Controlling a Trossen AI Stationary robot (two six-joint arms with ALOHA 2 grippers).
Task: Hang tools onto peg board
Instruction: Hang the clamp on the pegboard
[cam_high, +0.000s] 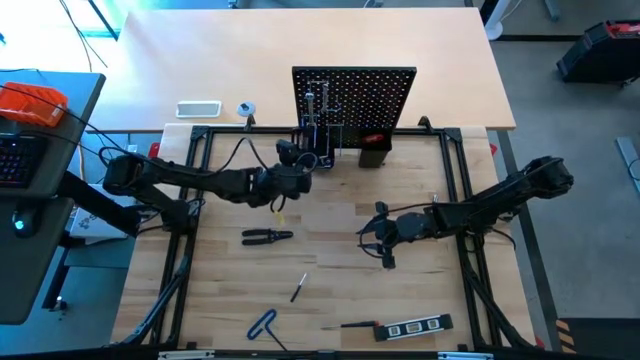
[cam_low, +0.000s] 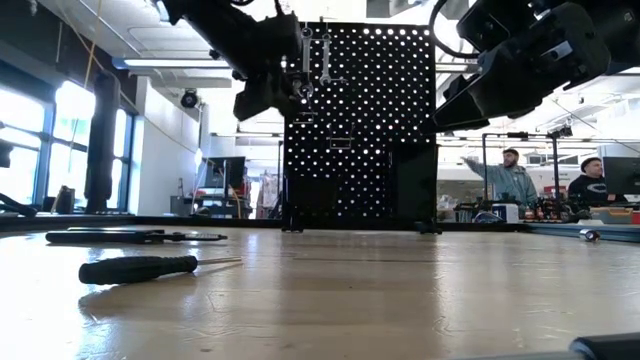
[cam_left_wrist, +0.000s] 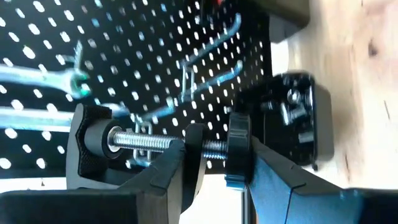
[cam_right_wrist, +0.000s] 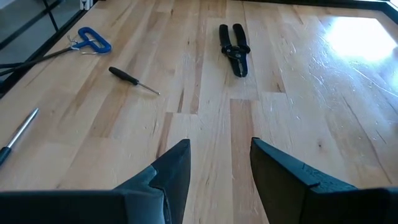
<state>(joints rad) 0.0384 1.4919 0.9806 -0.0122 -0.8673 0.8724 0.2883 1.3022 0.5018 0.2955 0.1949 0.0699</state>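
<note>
The peg board (cam_high: 355, 98) stands upright at the table's far middle, with silver wrenches (cam_left_wrist: 37, 78) hanging on its hooks. My left gripper (cam_high: 300, 160) is close in front of its left part, shut on a black C-clamp (cam_left_wrist: 93, 146) held in the air. My right gripper (cam_right_wrist: 221, 168) hovers open over the wooden table right of centre, with nothing between its fingers. On the table lie black-handled pliers (cam_high: 267, 237), a small screwdriver (cam_high: 298, 288), a blue-handled hex key (cam_high: 262, 323), a second screwdriver (cam_high: 358, 325) and a black level (cam_high: 420, 326). My left gripper has the C-clamp by its screw end: the black knob (cam_left_wrist: 238, 149) and the frame arm beside it (cam_left_wrist: 194, 146) sit between the two fingers (cam_left_wrist: 165, 171). The fingers reach toward the peg board, slanting slightly down, and the screw lies across them. The clamp is lifted clear of the table.
Black holder boxes (cam_high: 374, 152) stand at the peg board's foot. A white tray (cam_high: 198, 109) and a tape roll (cam_high: 246, 108) lie left of the board. A black frame (cam_high: 200, 160) runs around the work area. People (cam_low: 510, 175) stand in the room beyond.
</note>
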